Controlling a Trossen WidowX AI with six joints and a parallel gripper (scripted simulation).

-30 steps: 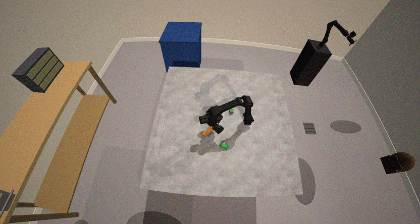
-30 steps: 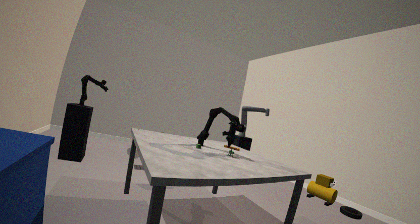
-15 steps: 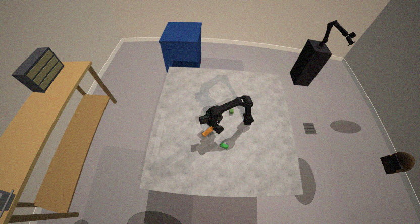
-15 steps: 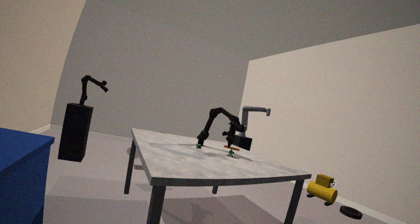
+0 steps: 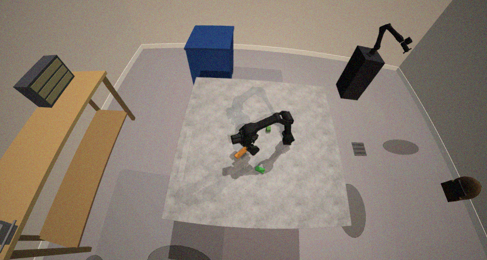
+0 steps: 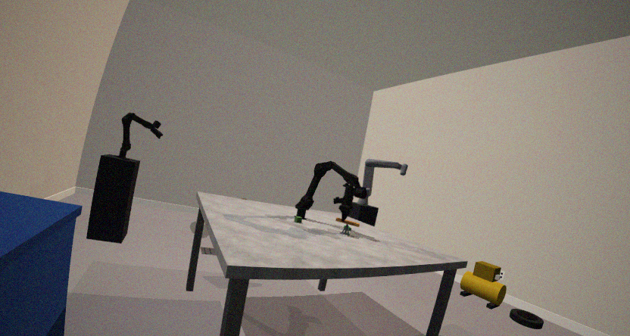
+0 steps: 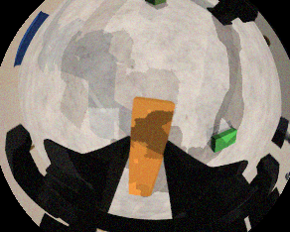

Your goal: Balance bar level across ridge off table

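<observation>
My gripper (image 5: 246, 148) (image 6: 344, 219) (image 7: 148, 142) is shut on the orange bar (image 5: 240, 153) (image 6: 350, 222) (image 7: 153, 111). In the wrist view the bar lies lengthwise between the fingers and sticks out both ways. It is held above the table (image 5: 211, 197) (image 6: 264, 246) (image 7: 194, 64), roughly level in the exterior view. A bright green wedge-like block, apparently the ridge (image 5: 260, 169) (image 7: 224, 140), stands on the table to the right of the bar in the wrist view. A small dark green shape below the bar in the exterior view is unclear. The bar does not touch the wedge.
A second small green block (image 5: 268, 129) (image 6: 297, 219) (image 7: 157, 1) stands near the arm's base. A blue cabinet (image 5: 211, 61) (image 6: 30, 254), a wooden bench (image 5: 51, 132) and a second arm on a black pedestal (image 5: 360, 72) (image 6: 112, 197) stand off the table.
</observation>
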